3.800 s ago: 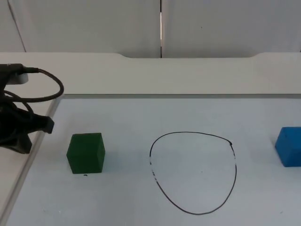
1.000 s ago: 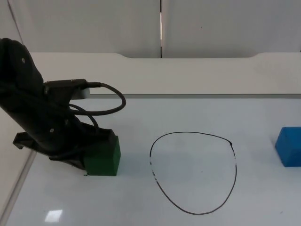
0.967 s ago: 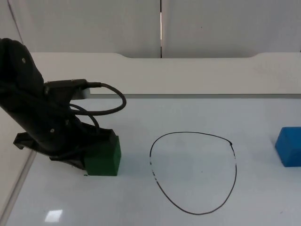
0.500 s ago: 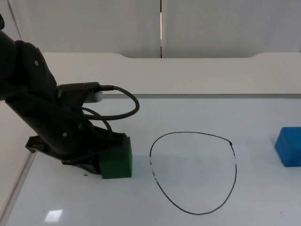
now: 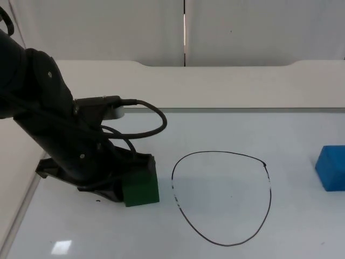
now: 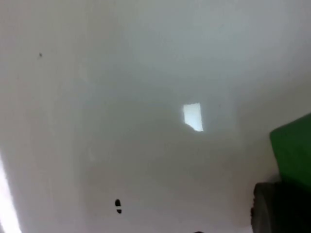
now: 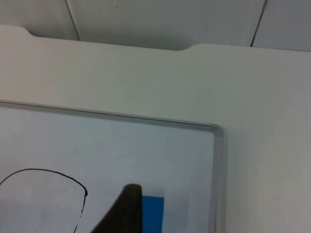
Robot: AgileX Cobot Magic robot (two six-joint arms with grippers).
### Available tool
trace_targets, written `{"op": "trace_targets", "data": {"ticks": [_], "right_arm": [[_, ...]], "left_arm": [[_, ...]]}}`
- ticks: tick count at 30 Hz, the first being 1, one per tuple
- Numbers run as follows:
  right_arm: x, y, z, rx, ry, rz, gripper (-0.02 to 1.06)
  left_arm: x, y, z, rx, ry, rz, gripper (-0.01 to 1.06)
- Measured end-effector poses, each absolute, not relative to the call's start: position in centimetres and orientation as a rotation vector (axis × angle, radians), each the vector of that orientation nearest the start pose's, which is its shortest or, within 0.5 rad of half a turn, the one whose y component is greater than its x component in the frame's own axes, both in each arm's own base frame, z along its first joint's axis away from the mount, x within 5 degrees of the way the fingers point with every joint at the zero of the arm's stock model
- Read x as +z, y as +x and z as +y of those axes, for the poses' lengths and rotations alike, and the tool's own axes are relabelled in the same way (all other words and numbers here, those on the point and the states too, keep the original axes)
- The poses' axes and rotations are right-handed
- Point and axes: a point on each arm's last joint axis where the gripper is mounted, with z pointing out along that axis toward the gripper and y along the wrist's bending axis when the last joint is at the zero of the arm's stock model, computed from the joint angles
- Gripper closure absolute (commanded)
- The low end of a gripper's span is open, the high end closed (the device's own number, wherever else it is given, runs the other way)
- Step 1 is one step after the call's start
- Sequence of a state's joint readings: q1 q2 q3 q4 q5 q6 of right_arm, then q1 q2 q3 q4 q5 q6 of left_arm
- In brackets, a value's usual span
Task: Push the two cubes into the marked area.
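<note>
We note a white board (image 5: 302, 237) lying flat on the white table top (image 5: 226, 86), its thin raised frame (image 7: 216, 160) running along the 12 o'clock edge. A grey partition wall (image 5: 259, 27) closes the table at 12 o'clock, with a vertical seam (image 5: 184, 32). A small dark speck (image 6: 117, 206) marks the board, and a bright light reflection (image 6: 193, 116) sits on it.

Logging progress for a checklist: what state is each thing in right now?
green cube: outside the marked area, just left of its line, left gripper against its left side.
blue cube: outside, far to the right, untouched.
marked area: nothing inside.
left gripper: low on the table, at the green cube.
right gripper: waiting high above the table.
</note>
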State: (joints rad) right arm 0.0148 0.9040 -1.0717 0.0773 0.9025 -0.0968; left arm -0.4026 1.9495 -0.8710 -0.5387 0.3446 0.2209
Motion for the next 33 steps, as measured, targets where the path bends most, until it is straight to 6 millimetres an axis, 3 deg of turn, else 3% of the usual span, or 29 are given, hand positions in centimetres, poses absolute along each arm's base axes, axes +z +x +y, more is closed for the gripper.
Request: {"op": "trace_targets", "data": {"ticks": [33], "right_arm": [[39.9, 16.5, 0.8, 0.054, -0.102, 2.207, 0.04]], "left_arm": [[8.7, 28.2, -16.6, -0.393, 0.244, 2.842, 1.05]]}}
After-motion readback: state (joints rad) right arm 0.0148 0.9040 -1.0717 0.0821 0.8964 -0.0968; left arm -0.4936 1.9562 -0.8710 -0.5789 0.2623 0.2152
